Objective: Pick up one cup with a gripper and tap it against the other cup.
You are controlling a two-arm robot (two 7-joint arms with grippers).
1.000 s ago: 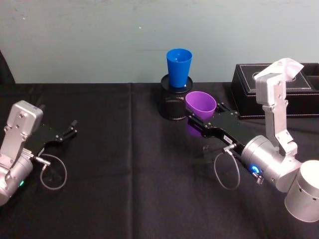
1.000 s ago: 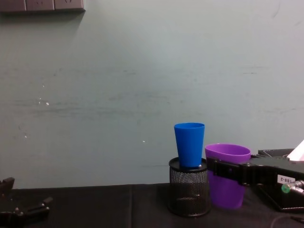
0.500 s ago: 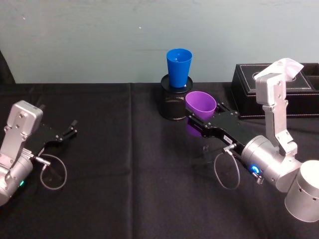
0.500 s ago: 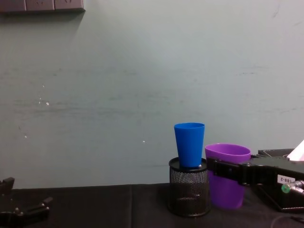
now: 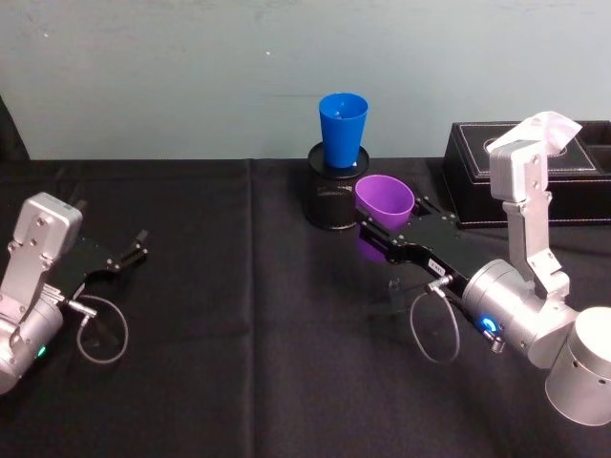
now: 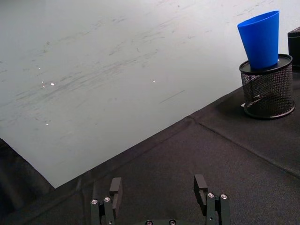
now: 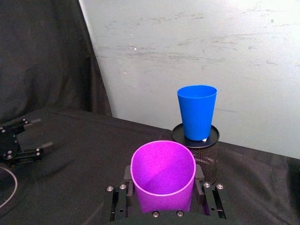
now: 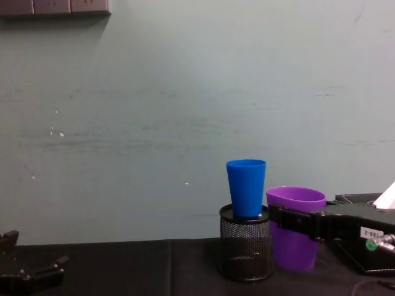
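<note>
My right gripper [image 5: 393,218] is shut on the purple cup [image 5: 385,200], its black jaws clamping the cup's sides [image 7: 162,176]. The cup stands upright, slightly above the black cloth, just right of and nearer than the blue cup [image 5: 343,129]. A small gap separates the purple cup [image 8: 295,228] from the blue cup [image 8: 246,188] in the chest view. The blue cup [image 7: 197,111] stands upright on top of a black mesh pen holder [image 5: 334,196]. My left gripper [image 5: 129,253] rests open at the far left of the table, nothing between its fingers [image 6: 200,183].
A black box [image 5: 535,172] stands at the back right, close behind my right arm. The wall runs directly behind the mesh holder [image 8: 245,250]. Black cloth [image 5: 239,315] covers the table between the two arms.
</note>
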